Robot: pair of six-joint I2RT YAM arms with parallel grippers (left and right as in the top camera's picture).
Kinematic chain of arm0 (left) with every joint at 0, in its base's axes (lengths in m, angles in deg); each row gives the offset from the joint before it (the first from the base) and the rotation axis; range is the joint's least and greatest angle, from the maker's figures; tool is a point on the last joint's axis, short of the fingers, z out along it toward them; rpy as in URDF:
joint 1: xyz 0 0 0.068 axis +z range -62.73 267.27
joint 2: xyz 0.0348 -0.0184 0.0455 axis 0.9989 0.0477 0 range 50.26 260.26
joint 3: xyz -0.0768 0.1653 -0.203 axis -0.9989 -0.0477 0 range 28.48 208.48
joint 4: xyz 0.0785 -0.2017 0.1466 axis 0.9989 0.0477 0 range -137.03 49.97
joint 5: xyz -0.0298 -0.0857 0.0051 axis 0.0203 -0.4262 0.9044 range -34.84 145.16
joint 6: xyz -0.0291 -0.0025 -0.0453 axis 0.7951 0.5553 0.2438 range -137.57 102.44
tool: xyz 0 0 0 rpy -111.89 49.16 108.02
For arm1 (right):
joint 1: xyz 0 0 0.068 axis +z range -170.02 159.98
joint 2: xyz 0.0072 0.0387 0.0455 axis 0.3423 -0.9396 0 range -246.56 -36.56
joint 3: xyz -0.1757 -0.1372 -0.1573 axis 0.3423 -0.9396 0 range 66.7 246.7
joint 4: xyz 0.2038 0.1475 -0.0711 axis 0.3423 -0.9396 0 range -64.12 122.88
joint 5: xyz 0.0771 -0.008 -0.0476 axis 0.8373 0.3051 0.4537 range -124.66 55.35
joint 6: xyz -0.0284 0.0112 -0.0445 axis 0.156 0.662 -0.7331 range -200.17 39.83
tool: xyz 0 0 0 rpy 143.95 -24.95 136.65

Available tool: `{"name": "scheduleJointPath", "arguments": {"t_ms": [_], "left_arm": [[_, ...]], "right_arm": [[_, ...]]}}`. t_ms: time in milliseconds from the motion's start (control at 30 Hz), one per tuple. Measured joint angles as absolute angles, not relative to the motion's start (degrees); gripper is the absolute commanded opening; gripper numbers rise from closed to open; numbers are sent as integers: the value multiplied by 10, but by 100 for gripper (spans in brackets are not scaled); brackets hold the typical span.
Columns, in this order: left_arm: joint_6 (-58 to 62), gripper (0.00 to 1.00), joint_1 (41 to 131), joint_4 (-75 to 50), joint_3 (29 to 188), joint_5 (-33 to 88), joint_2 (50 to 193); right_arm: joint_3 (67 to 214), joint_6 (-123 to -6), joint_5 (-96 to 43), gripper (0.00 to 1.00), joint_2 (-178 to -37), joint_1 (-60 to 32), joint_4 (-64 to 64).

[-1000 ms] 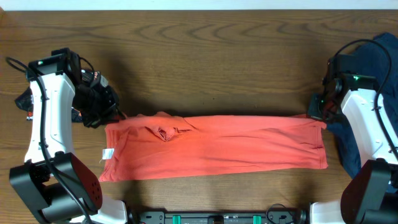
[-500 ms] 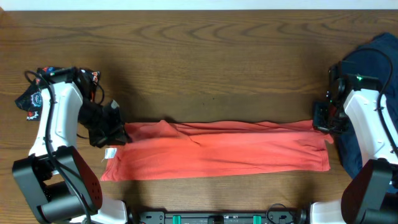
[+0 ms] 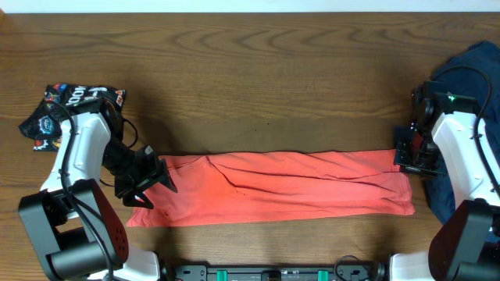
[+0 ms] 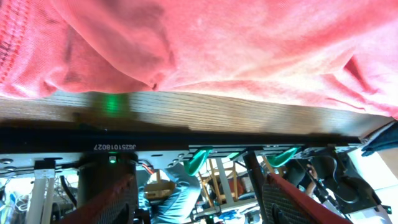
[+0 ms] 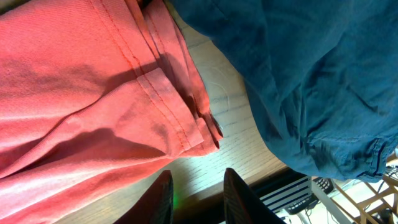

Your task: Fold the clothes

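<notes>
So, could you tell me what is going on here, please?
Two robot arms are folding a red shirt, which now lies as a long strip across the table. The left jaws stand open at its left end and the right jaws open at its right end; neither holds it. A navy garment lies in a heap at the right edge.

Right of the long coral-red folded cotton T-shirt (image 3: 281, 187), the dark navy cloth garment (image 3: 476, 62) runs off the overhead frame's edge, partly under the white right arm (image 3: 461, 152). Far left of the shirt, the small black printed bundle (image 3: 47, 125) carries lettering partly hidden by the left arm.
</notes>
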State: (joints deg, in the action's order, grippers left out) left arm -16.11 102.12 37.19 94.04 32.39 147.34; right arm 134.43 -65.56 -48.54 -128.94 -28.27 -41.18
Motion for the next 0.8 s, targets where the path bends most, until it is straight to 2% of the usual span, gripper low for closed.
{"name": "scheduleJointPath", "arguments": {"t_ms": [267,400,567,733,800], "left_arm": [[-144,66,1012,277,940,296,1473],[-143,67,959,203,940,278,1473],[-113,67,865,144,940,298,1473],[-81,66,818,152,940,318,1473],[-74,66,814,161,940,323,1473]], "right_arm": [[1344,-655,-433,32,-1289,-290,-389],[1344,-655,-414,35,-1289,-290,-381],[1344,-657,-397,44,-1289,-290,-385],[1331,-672,-390,64,-1289,-290,-383],[1307,-682,-389,66,-1289,-290,-357]]}}
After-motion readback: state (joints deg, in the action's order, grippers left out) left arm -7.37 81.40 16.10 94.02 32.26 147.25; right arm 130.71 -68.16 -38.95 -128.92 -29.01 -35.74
